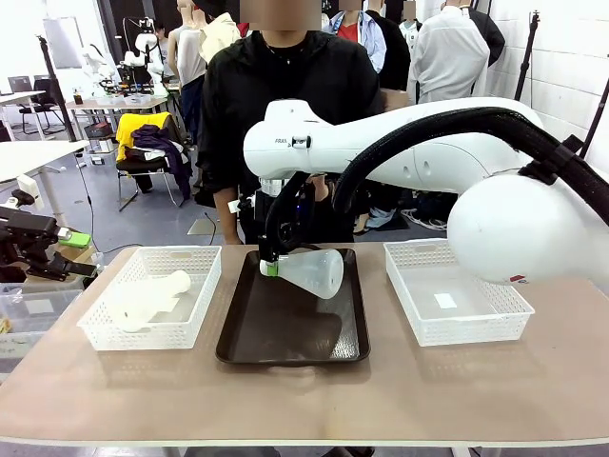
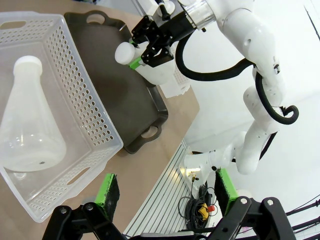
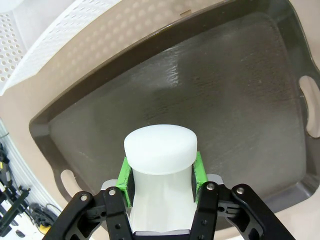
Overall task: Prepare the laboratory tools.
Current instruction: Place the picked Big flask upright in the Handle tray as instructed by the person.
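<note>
Plastic-slick, risks twisting loose and rolling: clamps right gripper (image 1: pixel 270 268) on neck of tilted flask (image 1: pixel 319 273) over 12 o'clock end of tray (image 1: pixel 285 335), has left gripper (image 2: pixel 166 192) spread by 9 o'clock basket (image 1: pixel 152 335) holding second flask (image 1: pixel 143 300).

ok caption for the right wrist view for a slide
Right gripper clamps a frosted flask by its neck over the dark brown tray.

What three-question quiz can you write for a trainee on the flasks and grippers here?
1. The right gripper holds a flask. True or false: it grips the base.
2. Which holds the other flask? A left basket, B tray, C right basket.
3. Fill in: the left gripper's jaws stand ____.
Key: 1 false, the neck; 2 A; 3 open.
</note>
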Robot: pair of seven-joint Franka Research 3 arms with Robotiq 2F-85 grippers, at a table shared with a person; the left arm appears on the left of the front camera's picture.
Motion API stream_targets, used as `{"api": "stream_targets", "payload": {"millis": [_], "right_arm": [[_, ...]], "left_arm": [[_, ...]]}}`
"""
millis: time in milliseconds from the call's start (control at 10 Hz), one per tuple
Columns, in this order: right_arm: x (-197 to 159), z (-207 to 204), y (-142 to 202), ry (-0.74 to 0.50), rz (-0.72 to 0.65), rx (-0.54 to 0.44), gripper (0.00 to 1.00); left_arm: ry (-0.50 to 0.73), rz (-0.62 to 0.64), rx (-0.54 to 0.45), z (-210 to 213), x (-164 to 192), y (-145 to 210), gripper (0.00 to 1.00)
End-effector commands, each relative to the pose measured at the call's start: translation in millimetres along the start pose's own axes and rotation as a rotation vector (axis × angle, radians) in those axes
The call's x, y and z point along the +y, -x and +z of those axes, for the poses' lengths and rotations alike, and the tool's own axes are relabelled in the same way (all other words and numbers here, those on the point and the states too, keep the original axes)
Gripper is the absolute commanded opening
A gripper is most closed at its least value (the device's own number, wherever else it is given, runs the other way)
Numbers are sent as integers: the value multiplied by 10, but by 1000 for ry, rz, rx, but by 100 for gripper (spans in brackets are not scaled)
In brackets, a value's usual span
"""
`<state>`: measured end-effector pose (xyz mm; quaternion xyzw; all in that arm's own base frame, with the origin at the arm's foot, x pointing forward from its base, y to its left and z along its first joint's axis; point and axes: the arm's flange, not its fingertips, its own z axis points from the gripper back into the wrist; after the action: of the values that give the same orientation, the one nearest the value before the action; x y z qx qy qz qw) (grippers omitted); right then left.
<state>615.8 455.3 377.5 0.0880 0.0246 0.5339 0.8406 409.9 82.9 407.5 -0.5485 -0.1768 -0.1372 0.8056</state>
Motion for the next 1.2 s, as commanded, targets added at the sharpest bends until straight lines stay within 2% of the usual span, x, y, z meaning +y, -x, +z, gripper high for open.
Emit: {"api": "stream_targets", "payload": {"millis": [0, 1100], "right_arm": [[3, 24, -4, 6, 1, -10, 0], [3, 24, -4, 6, 1, -10, 0]], "left_arm": [[-1, -2, -1, 14, -9, 5, 100], [-1, -2, -1, 14, -9, 5, 100]]}}
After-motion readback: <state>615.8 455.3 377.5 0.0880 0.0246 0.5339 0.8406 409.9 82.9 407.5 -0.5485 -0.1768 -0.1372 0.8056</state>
